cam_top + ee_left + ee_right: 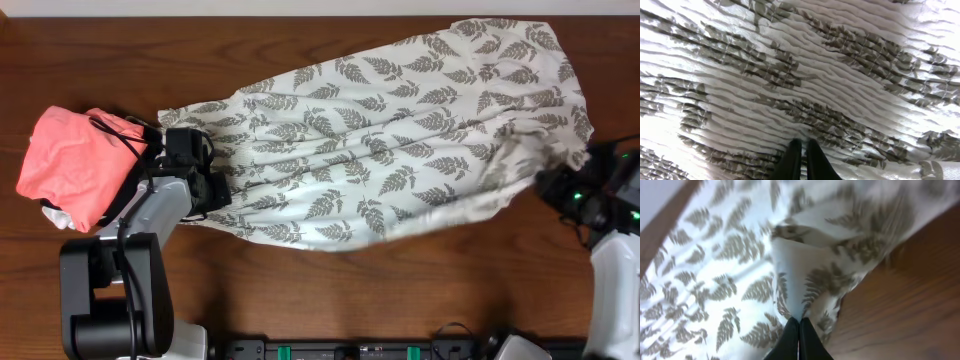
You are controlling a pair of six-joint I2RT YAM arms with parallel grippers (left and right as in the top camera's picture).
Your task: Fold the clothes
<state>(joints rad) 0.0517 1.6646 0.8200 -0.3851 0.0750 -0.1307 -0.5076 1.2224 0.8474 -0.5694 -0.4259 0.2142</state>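
Note:
The clothes, a long white garment printed with grey fern leaves, lie spread slantwise across the table from lower left to upper right. My left gripper is at its gathered left end; the left wrist view shows the jaws shut on the ruched fabric. My right gripper is at the garment's lower right edge; the right wrist view shows its jaws shut on a fold of the fern fabric. The straps are hidden.
A salmon-pink folded garment lies at the far left, next to my left arm. Bare wooden table shows in front of the garment. The table's front edge carries black fittings.

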